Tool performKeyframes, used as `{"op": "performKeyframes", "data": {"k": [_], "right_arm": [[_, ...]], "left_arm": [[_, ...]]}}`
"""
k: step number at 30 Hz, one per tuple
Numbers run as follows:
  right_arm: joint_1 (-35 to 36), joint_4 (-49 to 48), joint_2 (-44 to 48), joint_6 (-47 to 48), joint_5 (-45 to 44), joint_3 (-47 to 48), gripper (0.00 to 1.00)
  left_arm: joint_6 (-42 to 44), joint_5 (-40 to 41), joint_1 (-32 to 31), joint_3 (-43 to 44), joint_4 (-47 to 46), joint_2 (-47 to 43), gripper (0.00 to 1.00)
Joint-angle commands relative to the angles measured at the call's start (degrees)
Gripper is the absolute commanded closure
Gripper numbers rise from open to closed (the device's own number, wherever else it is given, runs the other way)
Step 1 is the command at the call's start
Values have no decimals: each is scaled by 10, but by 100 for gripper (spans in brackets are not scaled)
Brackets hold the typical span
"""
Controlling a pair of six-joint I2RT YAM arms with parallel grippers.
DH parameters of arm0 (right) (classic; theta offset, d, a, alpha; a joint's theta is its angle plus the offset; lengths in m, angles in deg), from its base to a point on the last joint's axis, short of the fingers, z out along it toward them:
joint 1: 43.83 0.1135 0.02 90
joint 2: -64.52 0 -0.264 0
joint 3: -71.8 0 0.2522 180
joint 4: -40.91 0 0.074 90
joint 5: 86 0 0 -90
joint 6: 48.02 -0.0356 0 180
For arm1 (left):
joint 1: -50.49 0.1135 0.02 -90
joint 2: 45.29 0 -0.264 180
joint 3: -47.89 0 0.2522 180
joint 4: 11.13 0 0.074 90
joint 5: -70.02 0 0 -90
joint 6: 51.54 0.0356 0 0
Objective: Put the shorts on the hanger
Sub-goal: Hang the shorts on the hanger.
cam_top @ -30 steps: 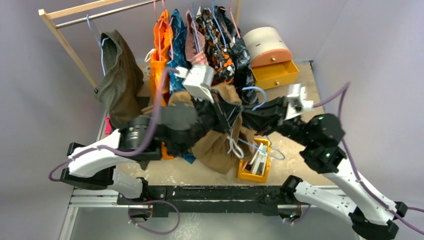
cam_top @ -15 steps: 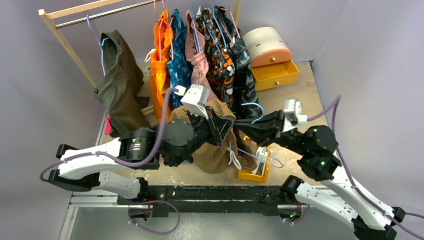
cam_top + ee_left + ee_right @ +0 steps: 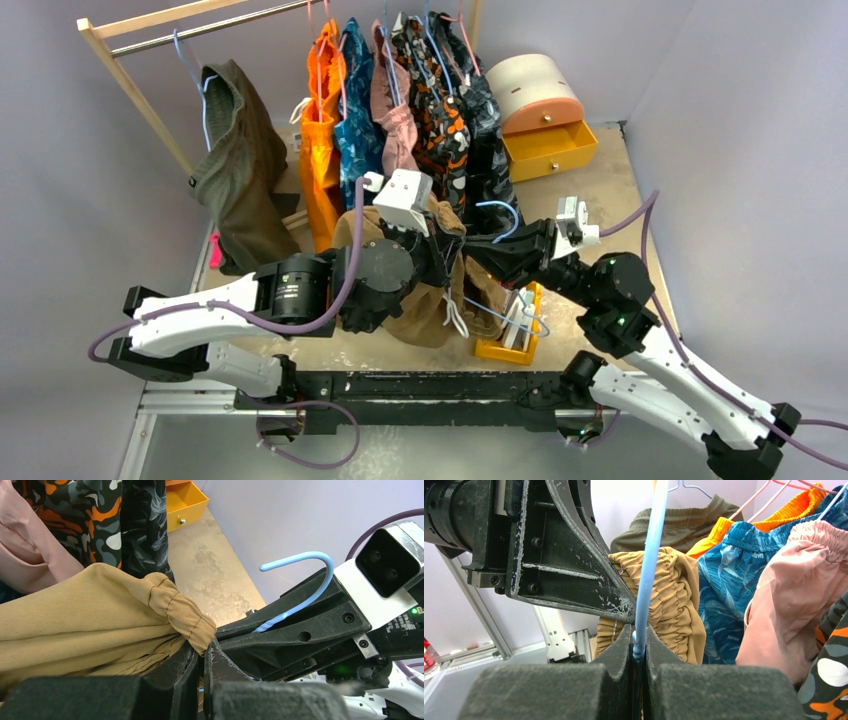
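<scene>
The tan-brown shorts (image 3: pixel 415 305) hang bunched between the two arms above the table's near middle. My left gripper (image 3: pixel 448 252) is shut on their gathered waistband (image 3: pixel 185 617), pinched at the fingertips (image 3: pixel 204 652). My right gripper (image 3: pixel 482 250) is shut on the stem of the light-blue hanger (image 3: pixel 650 560), tip to tip with the left one. The hanger's hook (image 3: pixel 307 580) curves up over the right gripper's fingers, and part of its wire frame (image 3: pixel 500 308) shows below the shorts. The bunched waistband (image 3: pixel 674 595) sits right behind the stem.
A wooden rack (image 3: pixel 130 75) at the back holds an olive-green garment (image 3: pixel 235 160), orange shorts (image 3: pixel 320 120) and several patterned ones (image 3: pixel 445 100). A round box with an open yellow drawer (image 3: pixel 548 148) stands back right. A yellow bin (image 3: pixel 505 345) sits under the grippers.
Both arms have moved down, carrying the shorts and the hanger with them. Both grips have stayed shut.
</scene>
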Motion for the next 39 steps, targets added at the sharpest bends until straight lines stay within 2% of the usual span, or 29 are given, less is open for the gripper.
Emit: {"op": "performKeyframes", "data": {"k": [1, 10, 11, 14, 16, 24, 33, 39], "right_arm": [[6, -145, -2, -45, 18, -16, 100], [6, -139, 31, -54, 11, -30, 100], [6, -140, 33, -56, 10, -30, 100], [6, -146, 35, -61, 11, -33, 100], [6, -158, 31, -67, 11, -37, 100], [6, -212, 16, -91, 17, -45, 100], [6, -209, 35, -82, -13, -51, 100], [6, -156, 58, -48, -33, -41, 100]], "left_arm": [[2, -45, 0, 17, -31, 23, 100], [-10, -33, 0, -19, -13, -19, 100], [-13, -31, -1, -26, -12, -26, 95], [-16, -37, 0, -44, -15, -45, 71], [-16, -42, -1, -48, -15, -49, 60], [-13, -72, -1, -17, 18, -29, 34], [-7, -92, 0, -32, 9, -73, 26], [-3, -83, -1, -45, 3, -123, 24]]}}
